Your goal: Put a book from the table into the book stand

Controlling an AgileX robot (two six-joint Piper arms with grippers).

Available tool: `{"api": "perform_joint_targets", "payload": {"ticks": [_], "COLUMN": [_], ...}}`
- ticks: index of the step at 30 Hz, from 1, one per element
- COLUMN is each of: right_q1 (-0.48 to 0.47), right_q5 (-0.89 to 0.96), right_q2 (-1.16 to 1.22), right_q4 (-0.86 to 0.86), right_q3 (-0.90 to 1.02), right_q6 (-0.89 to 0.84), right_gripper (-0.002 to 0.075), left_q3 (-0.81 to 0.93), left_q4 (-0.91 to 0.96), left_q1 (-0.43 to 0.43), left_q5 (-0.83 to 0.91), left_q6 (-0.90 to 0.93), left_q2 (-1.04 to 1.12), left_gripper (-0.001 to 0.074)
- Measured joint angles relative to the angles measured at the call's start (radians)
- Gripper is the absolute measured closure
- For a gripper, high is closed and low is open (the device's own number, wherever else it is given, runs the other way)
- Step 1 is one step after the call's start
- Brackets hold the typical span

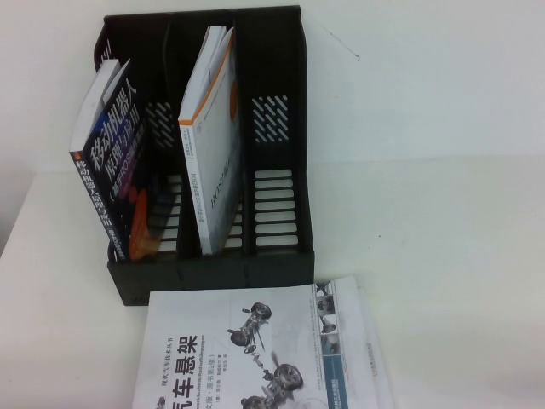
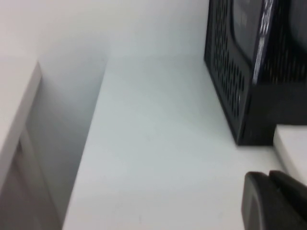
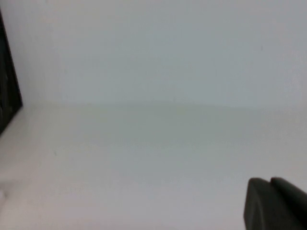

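The book (image 1: 255, 354) is laid flat at the table's (image 1: 443, 213) near edge, just before the book stand (image 1: 204, 145).
Neither the left gripper (image 2: 276, 201) nor the right gripper (image 3: 276, 203) can be judged nearer; both are closed and empty.

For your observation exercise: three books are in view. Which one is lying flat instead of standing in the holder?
The white book with the axle drawing lies flat on the table, before the book stand. The dark blue book and other white book stand in compartments.

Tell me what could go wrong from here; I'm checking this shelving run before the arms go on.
The book is thin, lies flat on the table and touches the stand, so gripping an edge may be hard. Only the right slot is free, and it is narrow. The left gripper and right gripper are apart and moving.
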Motion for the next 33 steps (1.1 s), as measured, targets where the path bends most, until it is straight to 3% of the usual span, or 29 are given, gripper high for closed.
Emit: {"api": "perform_joint_targets", "payload": {"ticks": [16, 23, 33], "right_q1": [0.000, 0.000, 0.000], "right_q5": [-0.704, -0.921, -0.980], "right_q2": [0.000, 0.000, 0.000], "right_q4": [0.015, 0.017, 0.020], "right_q3": [0.000, 0.000, 0.000], "right_q6": [0.042, 0.045, 0.045], "right_gripper": [0.0729, 0.0729, 0.0729], "left_q3": [0.002, 0.002, 0.002], "left_q4": [0.000, 0.000, -0.059], "left_q1": [0.000, 0.000, 0.000], "left_q5": [-0.654, -0.701, -0.730], "left_q6": [0.005, 0.006, 0.005], "left_q2": [0.000, 0.000, -0.001], "left_gripper": [0.0737, 0.0737, 0.0737]}}
